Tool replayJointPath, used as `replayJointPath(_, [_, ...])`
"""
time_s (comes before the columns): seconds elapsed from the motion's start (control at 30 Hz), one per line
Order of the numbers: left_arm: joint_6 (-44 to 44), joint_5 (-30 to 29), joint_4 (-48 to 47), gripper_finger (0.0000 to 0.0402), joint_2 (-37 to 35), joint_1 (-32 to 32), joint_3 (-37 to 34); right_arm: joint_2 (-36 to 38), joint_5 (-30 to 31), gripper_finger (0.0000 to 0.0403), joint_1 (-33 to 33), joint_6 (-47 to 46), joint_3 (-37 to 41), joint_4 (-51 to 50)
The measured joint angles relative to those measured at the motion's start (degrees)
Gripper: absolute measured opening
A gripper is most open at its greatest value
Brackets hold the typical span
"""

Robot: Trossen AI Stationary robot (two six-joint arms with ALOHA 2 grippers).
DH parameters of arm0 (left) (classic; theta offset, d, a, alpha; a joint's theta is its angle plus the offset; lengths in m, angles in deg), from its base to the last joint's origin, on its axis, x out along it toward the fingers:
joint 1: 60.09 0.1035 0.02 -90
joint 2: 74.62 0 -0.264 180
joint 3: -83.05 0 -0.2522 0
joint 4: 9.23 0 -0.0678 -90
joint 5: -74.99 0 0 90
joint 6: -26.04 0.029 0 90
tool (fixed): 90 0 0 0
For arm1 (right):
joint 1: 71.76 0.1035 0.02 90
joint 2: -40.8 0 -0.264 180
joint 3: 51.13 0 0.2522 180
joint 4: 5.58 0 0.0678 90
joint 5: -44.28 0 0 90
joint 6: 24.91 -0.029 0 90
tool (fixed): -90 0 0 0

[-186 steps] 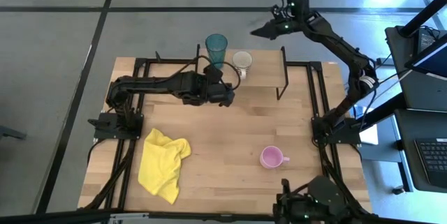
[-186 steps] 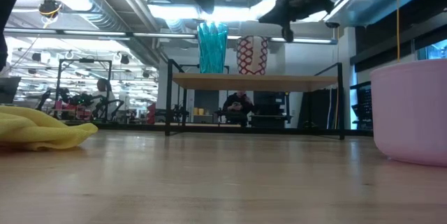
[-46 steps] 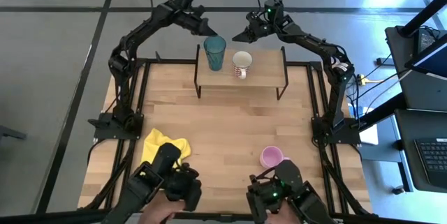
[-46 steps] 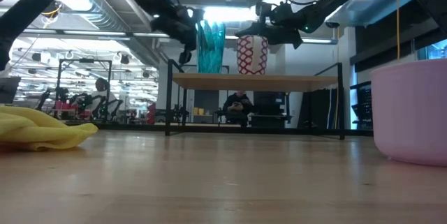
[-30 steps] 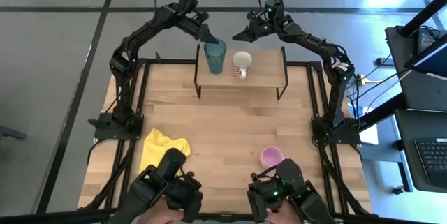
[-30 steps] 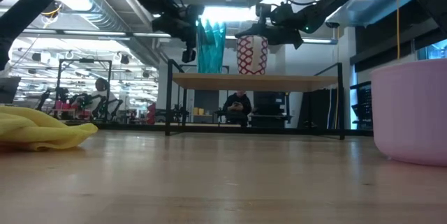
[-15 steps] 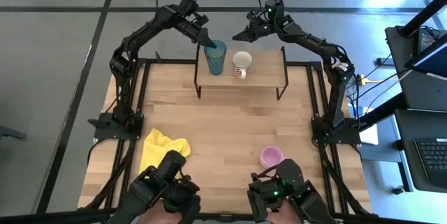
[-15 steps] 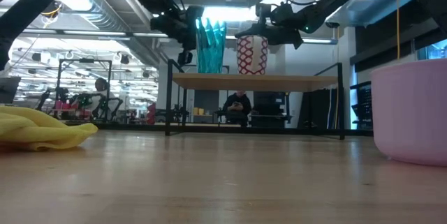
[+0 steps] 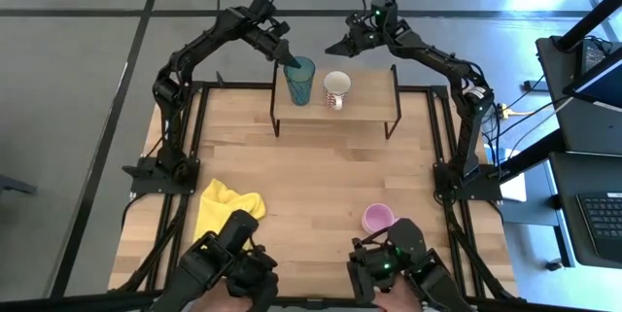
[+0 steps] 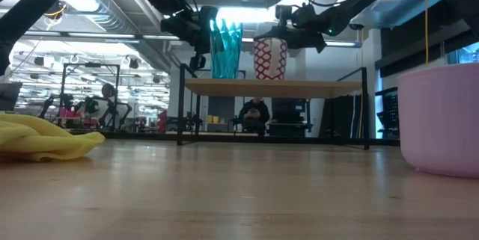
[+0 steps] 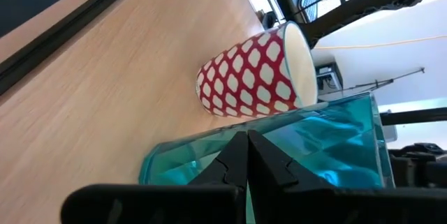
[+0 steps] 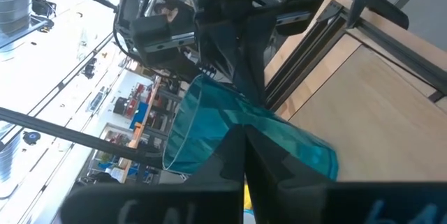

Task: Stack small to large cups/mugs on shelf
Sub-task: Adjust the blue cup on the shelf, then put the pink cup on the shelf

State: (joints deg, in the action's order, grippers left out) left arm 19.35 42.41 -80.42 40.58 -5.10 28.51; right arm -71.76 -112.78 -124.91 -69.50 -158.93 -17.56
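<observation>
Fingers of my left gripper [image 9: 291, 58] are pressing together against the teal tumbler [image 9: 299, 79] on the shelf [image 9: 364, 108], not moving it; next, I judge, fetching the pink mug [image 9: 377, 219].

Teal tumbler [image 9: 299, 80], red-and-white lattice mug [image 11: 253, 67]

The teal tumbler [image 12: 230, 130] stands on the wooden shelf [image 12: 377, 98], with a dark arm [image 12: 223, 21] beside it.
</observation>
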Motion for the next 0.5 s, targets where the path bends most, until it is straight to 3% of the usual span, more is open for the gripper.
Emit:
replayJointPath(0.23, [0.5,-0.51,-0.09,0.0,0.0,0.0,0.0,0.0,-0.01,0.0006,-0.28,0.09,0.0,0.0])
replayJointPath(0.5, [-0.61,-20.02,-0.17,0.0,-0.12,1.27,0.0,0.0,-0.39,0.0006,-3.69,1.21,0.0,0.04])
